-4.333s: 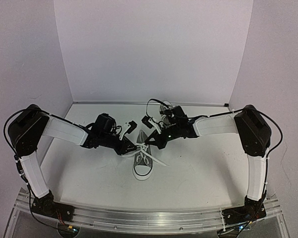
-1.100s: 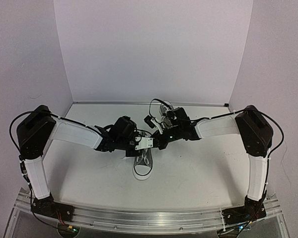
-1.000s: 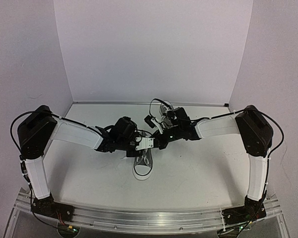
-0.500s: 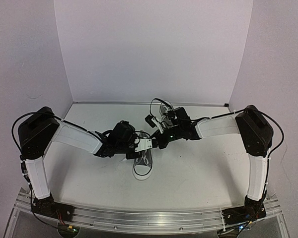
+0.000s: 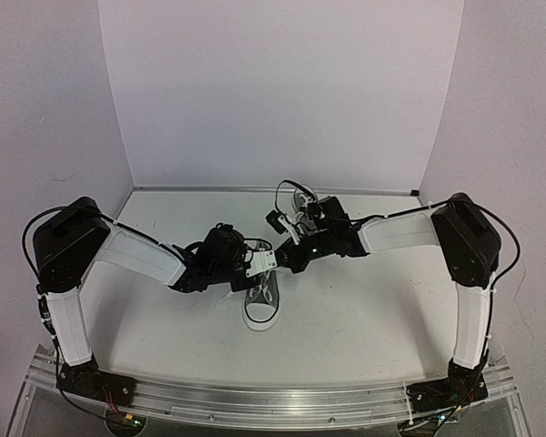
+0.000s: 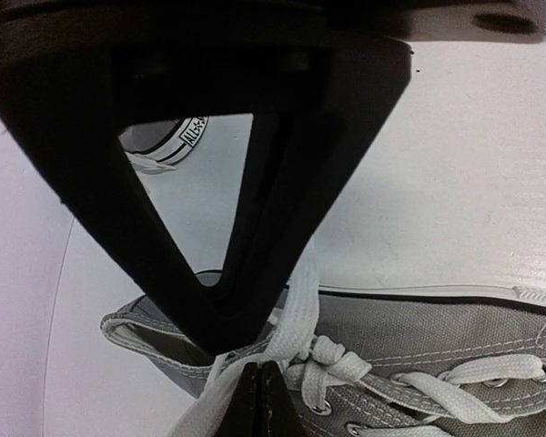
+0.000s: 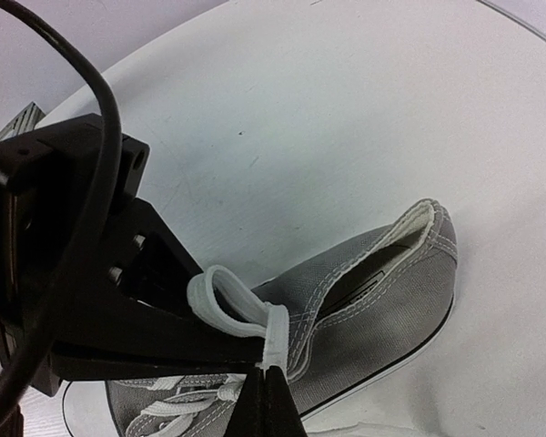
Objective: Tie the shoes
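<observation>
There are two grey shoes, the near shoe [image 5: 260, 306] and the far shoe [image 6: 162, 144], two robot arms, the left arm [image 5: 138, 255] and the right arm [image 5: 396, 232], and one white table [image 5: 364, 309].

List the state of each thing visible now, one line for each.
Left gripper: shut on a lace strand.
Right gripper: shut on a lace loop.
Near shoe: upright, laced, bow not finished.
Far shoe: mostly hidden, laces cannot be judged.

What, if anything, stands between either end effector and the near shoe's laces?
Nothing visible does. The left end effector pinches a lace strand over the shoe; the right end effector pinches a lace loop.
</observation>
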Controlling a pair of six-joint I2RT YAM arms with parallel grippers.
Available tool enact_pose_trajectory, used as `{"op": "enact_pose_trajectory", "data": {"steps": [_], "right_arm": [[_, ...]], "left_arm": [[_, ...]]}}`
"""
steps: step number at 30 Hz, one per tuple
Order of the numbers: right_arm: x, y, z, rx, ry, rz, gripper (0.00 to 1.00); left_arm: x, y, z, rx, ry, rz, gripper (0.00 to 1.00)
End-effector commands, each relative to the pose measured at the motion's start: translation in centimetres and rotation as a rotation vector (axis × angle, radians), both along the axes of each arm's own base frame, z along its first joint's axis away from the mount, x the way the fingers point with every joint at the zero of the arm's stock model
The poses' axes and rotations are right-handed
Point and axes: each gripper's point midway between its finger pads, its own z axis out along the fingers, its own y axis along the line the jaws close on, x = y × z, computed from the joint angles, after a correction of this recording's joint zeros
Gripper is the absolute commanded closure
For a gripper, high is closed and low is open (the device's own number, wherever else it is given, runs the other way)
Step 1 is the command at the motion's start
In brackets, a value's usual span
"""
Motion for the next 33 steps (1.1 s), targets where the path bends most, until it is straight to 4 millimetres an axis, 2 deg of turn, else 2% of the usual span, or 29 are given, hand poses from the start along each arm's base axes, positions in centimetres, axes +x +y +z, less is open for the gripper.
{"op": "enact_pose_trajectory", "data": {"steps": [1,12,20,25,33], "right_arm": [[-1.6,1.2,2.0,0.063,-0.009,0.069,1.00],[-1.7,1.3,2.5,0.091,-0.005,0.066,1.00],[-2.0,1.2,2.1,0.092,0.009,0.069,1.00],[-2.1,1.0,1.4,0.078,0.017,0.062,1.00],[-2.1,0.9,1.4,0.077,0.021,0.059,1.00]], "left_arm": [[1.9,0.4,1.5,-0.079,-0.040,0.092,1.00],[1.6,0.3,0.1,-0.146,-0.012,0.107,1.00],[1.3,0.3,-0.9,-0.233,-0.009,0.122,1.00],[0.8,0.5,-0.5,-0.306,-0.046,0.104,1.00],[0.1,-0.6,0.8,-0.346,-0.051,0.034,1.00]]}}
